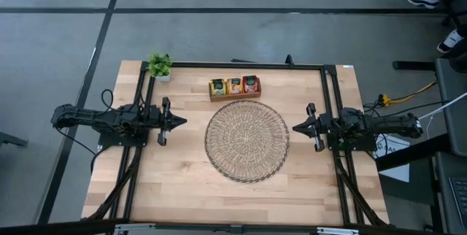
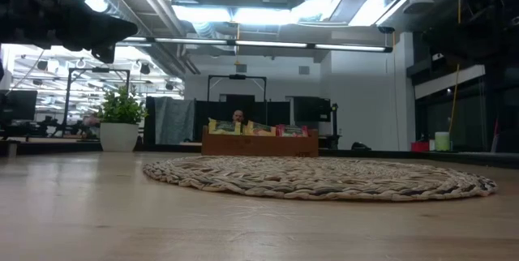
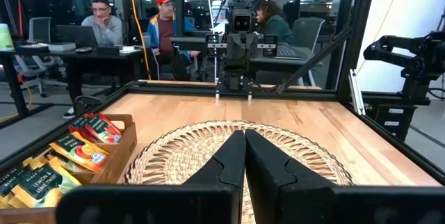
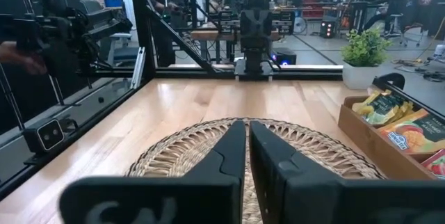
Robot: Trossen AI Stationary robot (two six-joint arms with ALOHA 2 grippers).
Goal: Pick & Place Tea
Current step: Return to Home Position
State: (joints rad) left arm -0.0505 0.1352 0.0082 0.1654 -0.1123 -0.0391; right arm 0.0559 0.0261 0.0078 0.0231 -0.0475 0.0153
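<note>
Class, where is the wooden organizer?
High view: the wooden organizer sits near the far edge of the table, just beyond the round wicker mat, right of the potted plant.

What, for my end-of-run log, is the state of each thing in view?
tea sachets: in the wooden organizer, sorted by colour
wicker mat: bare
left gripper: shut, empty, beside the mat
right gripper: shut, empty, opposite side
potted plant: upright
</note>
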